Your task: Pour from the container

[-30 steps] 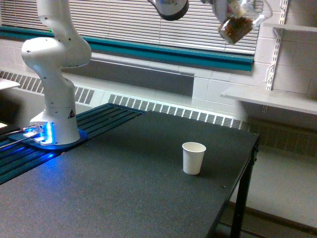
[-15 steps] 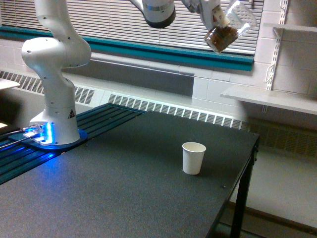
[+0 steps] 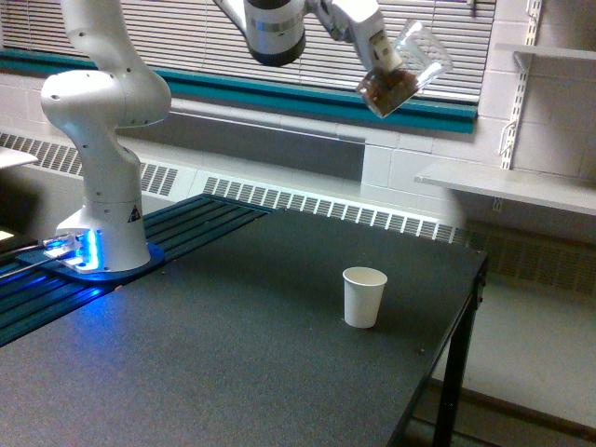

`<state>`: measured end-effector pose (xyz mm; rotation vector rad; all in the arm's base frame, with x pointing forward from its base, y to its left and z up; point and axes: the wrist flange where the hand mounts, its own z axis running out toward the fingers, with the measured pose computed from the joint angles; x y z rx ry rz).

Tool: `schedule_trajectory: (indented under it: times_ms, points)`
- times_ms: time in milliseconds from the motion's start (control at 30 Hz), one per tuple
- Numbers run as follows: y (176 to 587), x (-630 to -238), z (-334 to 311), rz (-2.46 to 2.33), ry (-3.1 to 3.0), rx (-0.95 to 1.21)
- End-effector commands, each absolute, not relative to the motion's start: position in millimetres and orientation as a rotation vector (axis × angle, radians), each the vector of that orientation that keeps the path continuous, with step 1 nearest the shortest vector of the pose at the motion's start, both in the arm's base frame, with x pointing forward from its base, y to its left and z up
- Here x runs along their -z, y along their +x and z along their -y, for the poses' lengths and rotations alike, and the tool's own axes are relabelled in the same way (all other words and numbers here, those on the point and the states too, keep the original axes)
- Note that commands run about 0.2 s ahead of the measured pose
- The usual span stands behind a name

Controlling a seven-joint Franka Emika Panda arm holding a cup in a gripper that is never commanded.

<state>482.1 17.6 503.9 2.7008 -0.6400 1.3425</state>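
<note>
High in the exterior view, my gripper (image 3: 384,63) is shut on the container (image 3: 402,71), a clear plastic cup tilted with its mouth up toward the exterior view's right. Small brown nuts sit piled in its lower end. The container hangs well above the table, slightly toward the exterior view's right of a white paper cup (image 3: 364,296). That paper cup stands upright and open on the dark table (image 3: 233,363).
The arm's white base (image 3: 102,186) stands on the exterior view's left beside dark slats with a blue glow. The table's edge and leg (image 3: 456,372) run down the exterior view's right. White wall shelves (image 3: 507,186) hang beyond it.
The gripper and the container have moved toward the exterior view's left and lower, from the top right corner to nearly above the paper cup. The paper cup stays put.
</note>
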Motion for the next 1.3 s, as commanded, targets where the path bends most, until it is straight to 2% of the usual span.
schedule_trajectory:
  times_ms: [33,633,1300]
  points:
    - [469.0,-497.4,-14.8,0.686,2.698,-1.353]
    - [449.0,-473.6,-4.4,0.58,2.661,-1.238]
    - [442.2,-429.9,-9.7,0.528,2.687,-1.147]
